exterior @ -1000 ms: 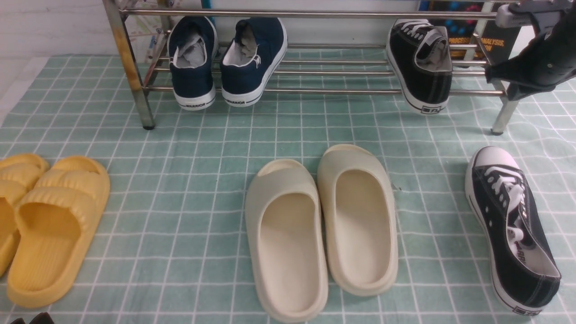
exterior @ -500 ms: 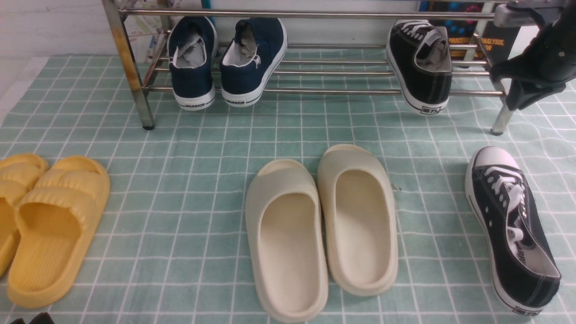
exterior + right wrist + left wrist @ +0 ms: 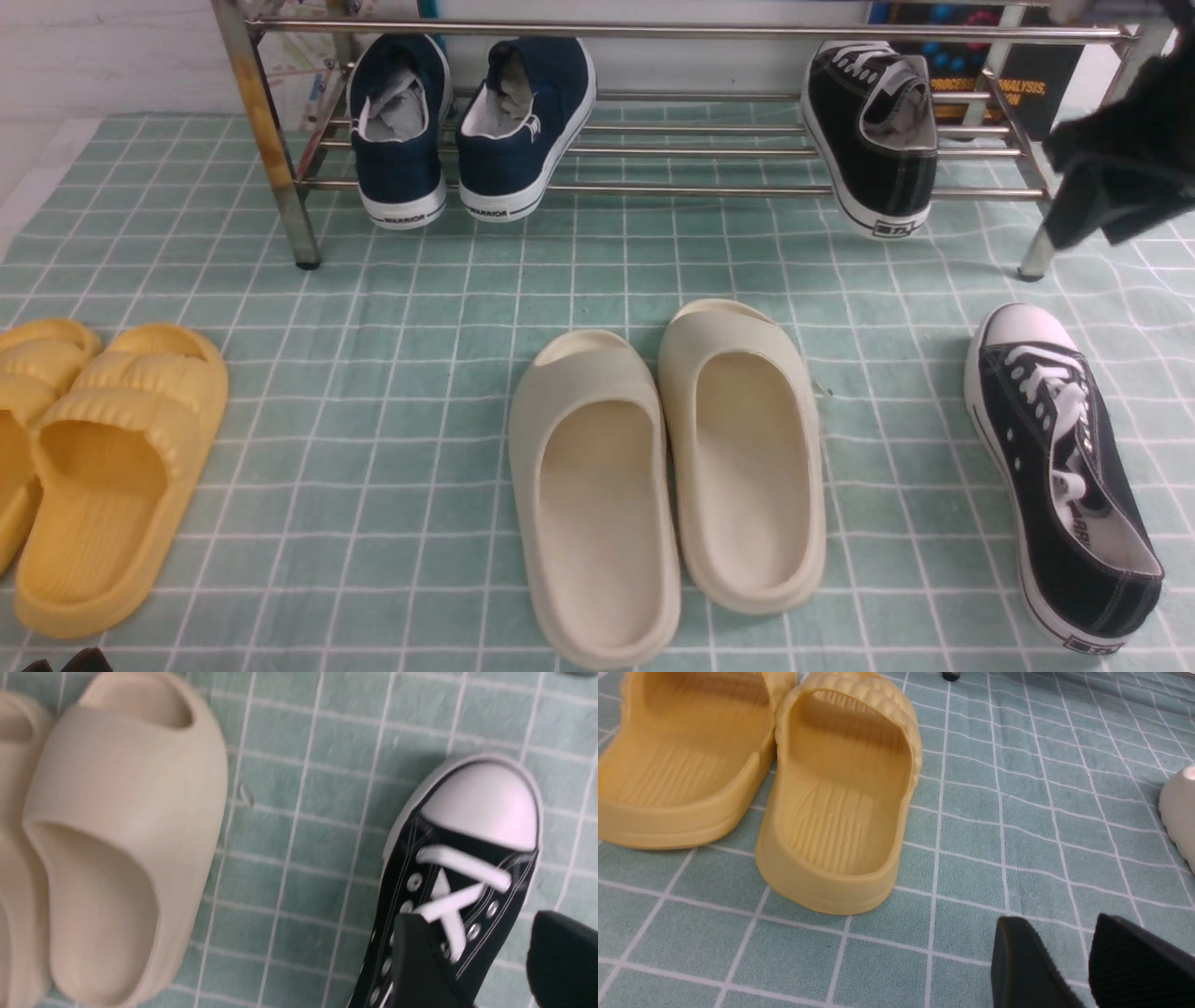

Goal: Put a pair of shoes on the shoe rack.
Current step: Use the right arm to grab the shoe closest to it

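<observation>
Loose sneaker (image 3: 1060, 476) first: it lies on the worktop (image 3: 392, 280) at 3 o'clock from the cream slides (image 3: 672, 467), white toe aimed at about 11 o'clock toward the rack (image 3: 653, 30). Its twin, the racked sneaker (image 3: 873, 131), sits on the lower bars near the right end, heel hanging over the front bar. So half the job looks done.

The right hand (image 3: 1111, 187) hangs high at about 12 o'clock from the loose sneaker, blurred from the front. Its own camera shows the fingers (image 3: 420, 961) spread wide and empty, with the laces below them. The left hand (image 3: 1083, 970) rests low by the yellow slides (image 3: 840, 793), fingers slightly apart, holding nothing.

To my eye the best grip is across the laced middle, one finger down each canvas side, not on the slippery toe cap. Lift level, clear the rack's right leg and top bar, then set it at the twin's 9 o'clock, where bare bars run toward the navy sneakers (image 3: 467, 121), sole spanning several bars.
</observation>
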You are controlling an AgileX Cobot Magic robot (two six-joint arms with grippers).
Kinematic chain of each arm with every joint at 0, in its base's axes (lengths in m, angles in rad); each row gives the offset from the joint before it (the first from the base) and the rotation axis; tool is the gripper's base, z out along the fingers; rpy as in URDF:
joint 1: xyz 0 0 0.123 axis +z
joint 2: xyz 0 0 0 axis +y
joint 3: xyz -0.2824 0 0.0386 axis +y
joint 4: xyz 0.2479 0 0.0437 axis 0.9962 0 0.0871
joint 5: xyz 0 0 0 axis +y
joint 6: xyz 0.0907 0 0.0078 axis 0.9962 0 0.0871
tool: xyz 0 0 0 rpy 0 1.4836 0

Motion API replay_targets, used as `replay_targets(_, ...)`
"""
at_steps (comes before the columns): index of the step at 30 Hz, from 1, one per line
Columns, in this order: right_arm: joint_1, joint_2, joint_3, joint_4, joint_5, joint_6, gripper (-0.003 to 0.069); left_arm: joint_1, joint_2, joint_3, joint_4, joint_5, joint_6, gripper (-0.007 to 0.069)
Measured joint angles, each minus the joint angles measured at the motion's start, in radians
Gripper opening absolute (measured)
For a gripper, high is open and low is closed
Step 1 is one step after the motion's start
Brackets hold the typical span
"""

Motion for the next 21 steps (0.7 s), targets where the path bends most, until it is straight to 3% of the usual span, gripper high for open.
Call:
replay_targets(7, 0.196, -0.112, 0.347, -0.149, -0.001, 0.125, 0.0352, 0.0, 0.0, 0.0, 0.0, 0.0, 0.0, 0.0237)
replay_targets(12, 0.208, -0.118, 0.509, -0.221, -0.069, 0.23, 0.0352, 0.0, 0.0, 0.0, 0.0, 0.0, 0.0, 0.0237)
replay_targets(21, 0.209, -0.118, 0.715, -0.17, -0.334, 0.237, 0.0351, 0.0, 0.0, 0.0, 0.0, 0.0, 0.0, 0.0237)
